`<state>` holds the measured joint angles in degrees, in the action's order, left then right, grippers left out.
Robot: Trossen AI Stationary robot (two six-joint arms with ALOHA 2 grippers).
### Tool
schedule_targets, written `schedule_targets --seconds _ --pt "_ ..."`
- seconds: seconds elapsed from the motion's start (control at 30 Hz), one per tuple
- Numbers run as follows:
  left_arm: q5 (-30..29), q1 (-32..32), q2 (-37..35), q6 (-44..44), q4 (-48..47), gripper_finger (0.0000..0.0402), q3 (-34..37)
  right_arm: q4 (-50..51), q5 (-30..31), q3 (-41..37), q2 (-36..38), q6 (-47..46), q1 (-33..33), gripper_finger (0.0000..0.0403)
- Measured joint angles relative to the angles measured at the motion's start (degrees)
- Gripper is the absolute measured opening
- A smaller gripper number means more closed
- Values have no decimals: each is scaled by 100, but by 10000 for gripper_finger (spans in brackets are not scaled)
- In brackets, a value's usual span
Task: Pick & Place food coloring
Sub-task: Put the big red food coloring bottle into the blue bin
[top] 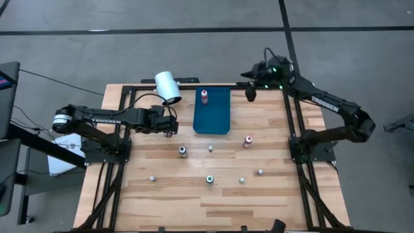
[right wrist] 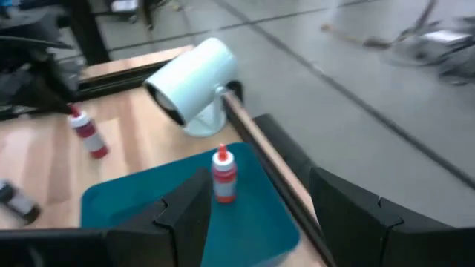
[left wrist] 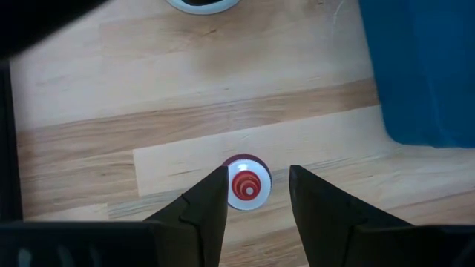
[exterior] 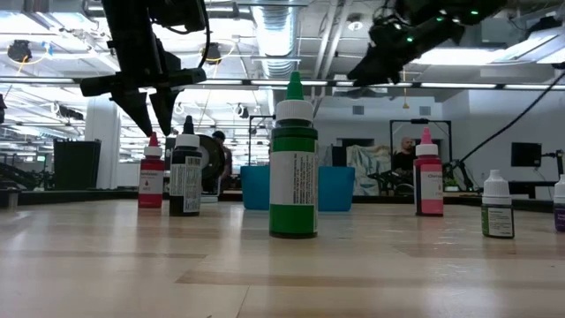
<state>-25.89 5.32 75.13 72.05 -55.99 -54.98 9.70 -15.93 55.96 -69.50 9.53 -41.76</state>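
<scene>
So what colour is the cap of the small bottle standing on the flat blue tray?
Red, clearest in the right wrist view.

The counter point(top: 213, 194) was of light wooden planks and stood on a grey floor point(top: 77, 45) with dark lines. Behind it there was a large hall with white ceiling pipes point(exterior: 282, 26), long bright lamps point(exterior: 494, 84), white walls, and people point(exterior: 404, 155) seated far in the back

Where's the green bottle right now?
In the high view the green bottle stands toward the table's front, near the middle, between two small whitish bottles.
</scene>
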Motion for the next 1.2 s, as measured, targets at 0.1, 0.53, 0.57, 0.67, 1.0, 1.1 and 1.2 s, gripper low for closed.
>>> schedule_targets --seconds 0.1,0.53,0.57,0.67,1.0,1.1,1.2 --pt "0 0 0 -71 0 135 0 -232 285 -470 444 -137 35 214" --pt "-359 2 0 -102 -109 135 -2 -1482 882 -1940 1305 -783 237 214" --pt "-387 2 0 -102 -109 135 -2 -1593 884 -2069 1338 -854 236 214" --pt "-416 9 68 -102 -78 135 -10 -2068 884 -2412 1419 -1088 210 214" --pt "-389 9 855 11 -63 135 -4 -2376 843 -2839 1742 -1409 166 214" --pt "-393 9 854 22 -57 135 -4 -2379 844 -2839 1793 -1411 163 214" --pt "-270 9 855 90 -68 135 -4 -2376 844 -2839 1814 -1411 162 214"
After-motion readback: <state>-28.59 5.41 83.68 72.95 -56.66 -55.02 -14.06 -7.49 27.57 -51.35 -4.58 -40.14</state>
